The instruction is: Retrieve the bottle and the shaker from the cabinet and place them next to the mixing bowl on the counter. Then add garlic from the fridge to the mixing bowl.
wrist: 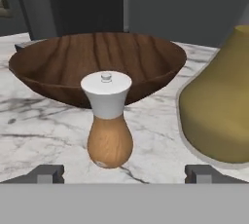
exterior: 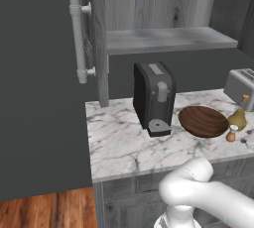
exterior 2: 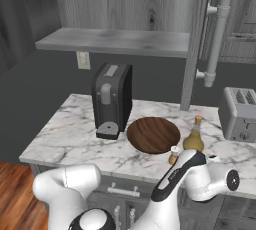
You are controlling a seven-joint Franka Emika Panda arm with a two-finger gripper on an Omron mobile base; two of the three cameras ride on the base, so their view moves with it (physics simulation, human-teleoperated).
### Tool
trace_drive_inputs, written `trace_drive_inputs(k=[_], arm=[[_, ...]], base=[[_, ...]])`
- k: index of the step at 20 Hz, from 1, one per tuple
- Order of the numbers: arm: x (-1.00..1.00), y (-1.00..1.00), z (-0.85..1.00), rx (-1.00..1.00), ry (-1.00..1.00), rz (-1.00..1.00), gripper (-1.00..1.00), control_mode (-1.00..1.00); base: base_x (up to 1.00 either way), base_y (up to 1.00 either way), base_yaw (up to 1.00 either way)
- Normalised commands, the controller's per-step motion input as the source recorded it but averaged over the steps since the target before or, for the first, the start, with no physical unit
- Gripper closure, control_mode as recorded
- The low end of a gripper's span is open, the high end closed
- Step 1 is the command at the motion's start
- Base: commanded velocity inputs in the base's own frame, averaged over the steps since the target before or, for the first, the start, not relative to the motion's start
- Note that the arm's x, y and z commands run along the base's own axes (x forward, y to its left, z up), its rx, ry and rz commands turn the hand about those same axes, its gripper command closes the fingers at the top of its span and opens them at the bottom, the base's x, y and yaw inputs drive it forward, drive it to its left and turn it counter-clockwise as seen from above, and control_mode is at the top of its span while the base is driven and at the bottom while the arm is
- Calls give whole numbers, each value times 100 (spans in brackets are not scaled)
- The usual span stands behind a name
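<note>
My jaws stand wide apart, empty, short of the shaker (wrist: 109,121), which sits upright on the counter (exterior: 124,142) just in front of the mixing bowl (wrist: 97,62), with the bottle (wrist: 219,106) beside it. Moving in crooked could tip the shaker. My arm reaches low and level toward the bowl; garlic is yet to fetch.

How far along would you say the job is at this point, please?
Done, it seems: the bottle and the shaker stand upright on the counter beside the mixing bowl. In hand: nothing; the gripper is open, its fingertips short of the shaker without touching it. Left: the garlic; none is visible in the bowl.
</note>
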Motion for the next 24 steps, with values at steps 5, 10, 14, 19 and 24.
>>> trace_drive_inputs(k=[5,10,14,19,24], arm=[[-36,29,64,0,0,-7,-100,-100],[-37,78,33,0,0,-9,-100,-100],[-36,97,0,0,0,-10,-100,-100],[-16,99,37,-2,1,-13,-100,-100],[-6,63,75,-5,11,-10,-100,-100]], base=[[0,0,0],[0,0,0],[0,0,0],[0,0,0],[0,0,0]])
